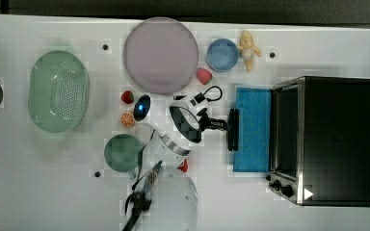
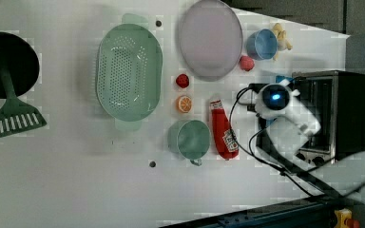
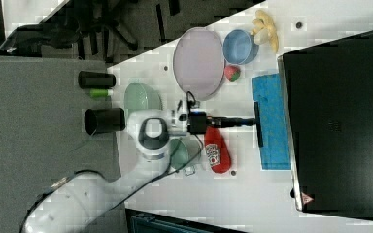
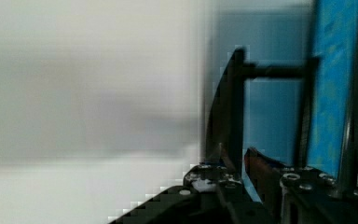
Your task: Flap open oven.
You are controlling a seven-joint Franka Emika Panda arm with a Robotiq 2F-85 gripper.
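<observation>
Oven door nearly flat; task all but finished.
I find the oven (image 1: pixel 335 139) at the top view's right table edge, its blue glass door (image 1: pixel 253 129) swung down, cavity exposed. My gripper (image 1: pixel 227 126) stands narrowly closed on the black bar handle (image 1: pixel 233 130); I judge only release and withdrawal remain.

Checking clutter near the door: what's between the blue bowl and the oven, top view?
The banana is between blue bowl and oven; it sits beside the bowl.
</observation>
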